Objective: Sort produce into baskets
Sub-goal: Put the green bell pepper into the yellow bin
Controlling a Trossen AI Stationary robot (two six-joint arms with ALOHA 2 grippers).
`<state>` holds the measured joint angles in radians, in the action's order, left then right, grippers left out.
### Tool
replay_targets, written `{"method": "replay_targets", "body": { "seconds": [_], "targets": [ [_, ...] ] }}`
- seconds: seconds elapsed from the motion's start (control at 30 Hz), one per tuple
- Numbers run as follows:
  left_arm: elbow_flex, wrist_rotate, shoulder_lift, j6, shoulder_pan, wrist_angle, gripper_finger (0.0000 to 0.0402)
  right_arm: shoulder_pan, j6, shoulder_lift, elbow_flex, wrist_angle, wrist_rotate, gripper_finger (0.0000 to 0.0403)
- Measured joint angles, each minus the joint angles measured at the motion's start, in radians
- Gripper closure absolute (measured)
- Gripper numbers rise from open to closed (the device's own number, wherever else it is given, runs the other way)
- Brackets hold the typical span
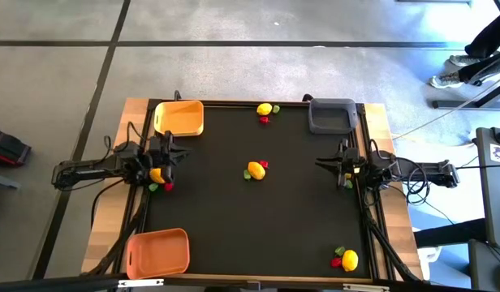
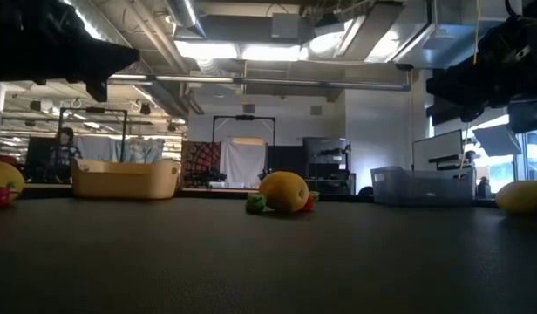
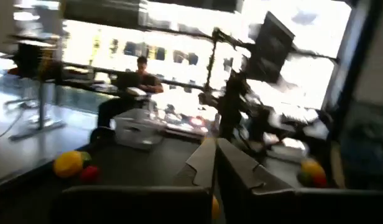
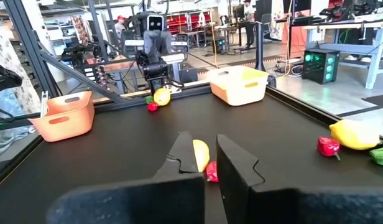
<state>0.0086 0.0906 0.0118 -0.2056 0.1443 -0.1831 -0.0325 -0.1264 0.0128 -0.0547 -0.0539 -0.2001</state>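
Yellow lemon-shaped fruits with small red and green pieces lie in groups on the black mat: one at the centre (image 1: 256, 170), one at the far edge (image 1: 265, 109), one at the near right corner (image 1: 347, 259), one under my left gripper (image 1: 158, 176). A yellow basket (image 1: 178, 118) stands at the far left, a dark grey basket (image 1: 331, 115) at the far right, an orange basket (image 1: 158, 251) at the near left. My left gripper (image 1: 170, 154) hovers shut at the left edge. At the right edge my right gripper (image 1: 331, 165) hovers partly open. Both point level at the centre.
The mat (image 1: 234, 219) lies on a wooden table with a raised dark frame around it. Cables run from both arm bases to the near edge. In the left wrist view a person (image 3: 138, 84) sits beyond the table. Open mat lies between the groups.
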Motion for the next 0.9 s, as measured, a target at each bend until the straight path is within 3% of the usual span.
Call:
{"method": "replay_targets", "body": {
  "seconds": [0.1,0.33,0.43,0.73,0.9],
  "targets": [
    [0.000,0.061,0.000,-0.023,0.000,-0.051,0.0391,0.000,-0.018,0.000,0.000,0.001,0.000,0.0384],
    [0.001,0.089,0.087,0.056,0.000,-0.262,0.0391,0.000,-0.013,0.000,-0.001,0.006,-0.087,0.0384],
    [0.018,0.099,0.185,0.090,0.000,-0.327,0.0391,0.000,0.004,0.000,-0.002,0.011,-0.121,0.0384],
    [0.225,0.080,0.597,0.227,-0.001,-0.329,0.0391,0.000,0.031,0.000,-0.002,0.059,-0.152,0.0384],
    [0.315,0.049,0.757,0.246,-0.001,-0.330,0.0391,0.000,0.035,0.000,-0.002,0.059,-0.159,0.0384]
  ]
}}
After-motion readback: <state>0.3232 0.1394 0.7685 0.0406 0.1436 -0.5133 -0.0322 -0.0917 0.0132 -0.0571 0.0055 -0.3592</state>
